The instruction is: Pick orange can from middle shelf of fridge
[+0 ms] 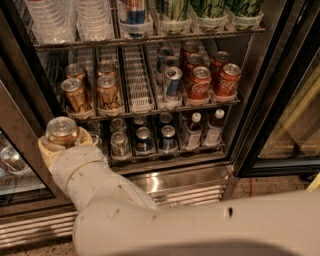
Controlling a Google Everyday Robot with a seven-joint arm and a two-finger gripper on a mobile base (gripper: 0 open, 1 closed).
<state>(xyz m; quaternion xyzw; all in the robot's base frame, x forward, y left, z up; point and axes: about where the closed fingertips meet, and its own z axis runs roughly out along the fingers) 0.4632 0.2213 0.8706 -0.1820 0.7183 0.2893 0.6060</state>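
The fridge (pixel 260 100) stands open, its dark-framed door at the right. My gripper (pixel 61 145) is at the lower left, out in front of the fridge and below the middle shelf (pixel 140 107). It is shut on an orange can (pixel 61 132), held upright with its silver top showing. Several more orange cans (pixel 107 92) stand in the left lanes of the middle shelf. Blue-and-silver cans (pixel 172 82) and red Coca-Cola cans (pixel 200 82) fill the right lanes. One lane between them holds no cans.
The top rack holds clear bottles (pixel 50 20) and tall green cans (pixel 210 10). The bottom rack holds small silver cans (pixel 142 137) and bottles (pixel 192 130). A glass door frame (pixel 20 125) stands close at my left. The louvred base grille (pixel 190 192) lies below.
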